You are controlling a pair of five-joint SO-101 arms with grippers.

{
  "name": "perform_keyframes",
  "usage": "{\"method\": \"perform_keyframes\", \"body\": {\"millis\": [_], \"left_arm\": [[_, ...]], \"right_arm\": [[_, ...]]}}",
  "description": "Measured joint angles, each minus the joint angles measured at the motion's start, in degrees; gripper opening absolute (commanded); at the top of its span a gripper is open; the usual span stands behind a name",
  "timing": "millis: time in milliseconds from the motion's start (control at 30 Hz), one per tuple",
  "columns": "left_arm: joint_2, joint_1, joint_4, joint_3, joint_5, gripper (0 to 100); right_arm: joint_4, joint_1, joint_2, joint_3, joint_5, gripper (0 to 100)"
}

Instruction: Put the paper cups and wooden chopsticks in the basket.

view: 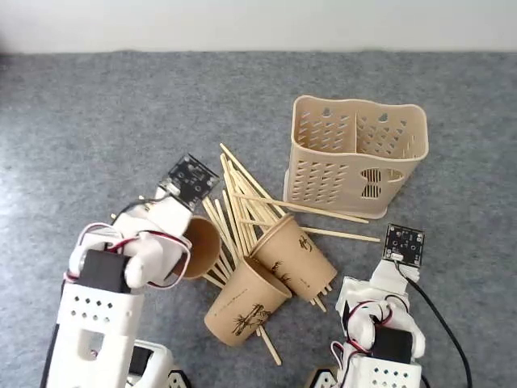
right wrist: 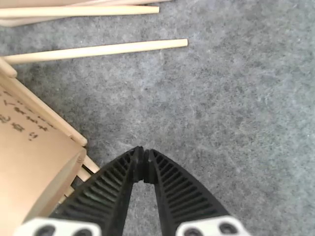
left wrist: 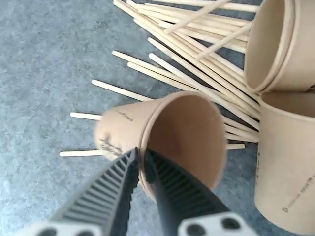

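Two brown paper cups lie on their sides among a scatter of wooden chopsticks [view: 236, 202]; a third is held up in the air. My left gripper [left wrist: 141, 156] is shut on the rim of the leftmost cup [left wrist: 184, 132], one finger inside its mouth and one outside. In the high view this cup [view: 203, 246] is seen against the left arm. The other two cups [view: 296, 257] [view: 244, 304] lie side by side in the middle. The beige slotted basket [view: 323, 174] stands upright at the back right. My right gripper [right wrist: 143, 153] is shut on nothing, low over the carpet beside a cup [right wrist: 29, 162] and loose chopsticks [right wrist: 98, 49].
Everything but the leftmost cup rests on grey carpet [view: 105, 121]. The basket has two compartments split by a divider [view: 356, 129]. A couple of chopsticks [view: 323, 212] lean against its front foot. The right arm [view: 386, 319] stands at the front right, close to the cups.
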State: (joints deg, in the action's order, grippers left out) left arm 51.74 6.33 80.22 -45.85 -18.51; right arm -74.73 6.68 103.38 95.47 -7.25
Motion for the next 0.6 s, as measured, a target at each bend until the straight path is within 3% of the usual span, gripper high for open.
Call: {"method": "perform_keyframes", "body": {"millis": [600], "left_arm": [[0.00,-6.42,5.10,4.31,2.90,2]], "right_arm": [[0.00,0.00,0.00,0.00,0.00,0.9]]}}
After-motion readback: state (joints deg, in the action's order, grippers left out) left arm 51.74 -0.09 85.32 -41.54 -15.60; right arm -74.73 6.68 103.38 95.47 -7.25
